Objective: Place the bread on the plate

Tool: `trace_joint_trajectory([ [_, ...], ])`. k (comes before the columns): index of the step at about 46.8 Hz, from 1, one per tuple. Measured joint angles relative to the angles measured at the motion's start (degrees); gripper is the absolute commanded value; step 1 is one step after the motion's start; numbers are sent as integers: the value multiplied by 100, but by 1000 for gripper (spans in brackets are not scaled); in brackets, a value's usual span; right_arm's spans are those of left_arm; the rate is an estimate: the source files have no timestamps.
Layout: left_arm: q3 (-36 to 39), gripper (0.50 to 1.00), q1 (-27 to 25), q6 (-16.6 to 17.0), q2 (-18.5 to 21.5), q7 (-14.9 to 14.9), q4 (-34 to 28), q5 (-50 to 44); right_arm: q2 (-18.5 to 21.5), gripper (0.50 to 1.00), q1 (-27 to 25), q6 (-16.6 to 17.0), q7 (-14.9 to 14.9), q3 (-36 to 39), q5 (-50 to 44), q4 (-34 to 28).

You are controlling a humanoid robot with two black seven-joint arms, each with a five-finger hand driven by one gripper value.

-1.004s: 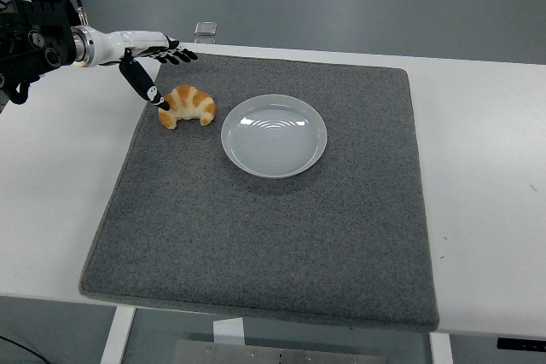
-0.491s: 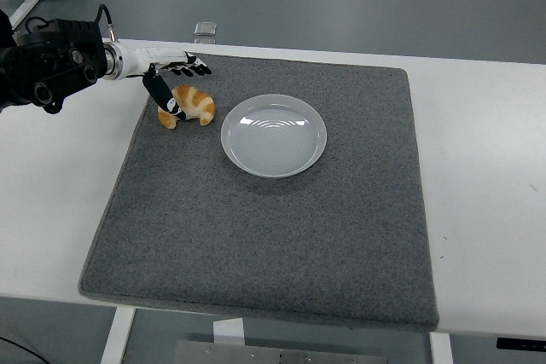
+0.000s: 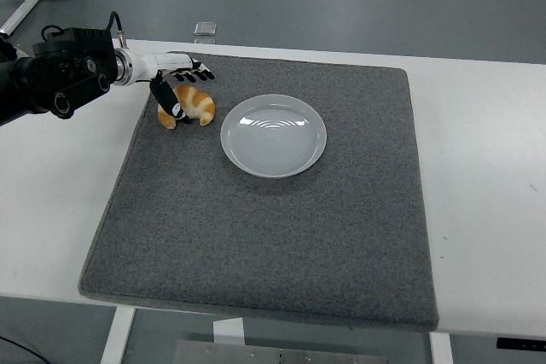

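Your left robot hand [image 3: 177, 83] is open over the bread [image 3: 189, 106], thumb touching it, beside the plate [image 3: 273, 135].

— Any words, labels or numbers to read anywhere?

— None. The plate [image 3: 273, 135], the grey mat [image 3: 273, 236] and the tabletop [image 3: 486, 176] carry no print, and the small clear object [image 3: 205, 31] at upper left is too small to tell.
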Motion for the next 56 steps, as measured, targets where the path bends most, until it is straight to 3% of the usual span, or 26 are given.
trace_joint_trajectory([
  [13,-1,887,124,90,-71,0,28,27,0,954,1,0,2,-1,0,0],
  [29,-2,784,155,318,-120,-9,8,321,0,952,0,-1,4,0,0,0],
  [35,-7,671,151,450,-120,-10,-24,438,0,952,0,-1,4,-1,0,0],
  [39,-9,500,141,457,-120,-9,-38,446,0,954,-1,-1,1,-1,0,0],
  [56,-10,500,128,477,-114,-19,-44,729,0,952,0,-1,1,-1,0,0],
])
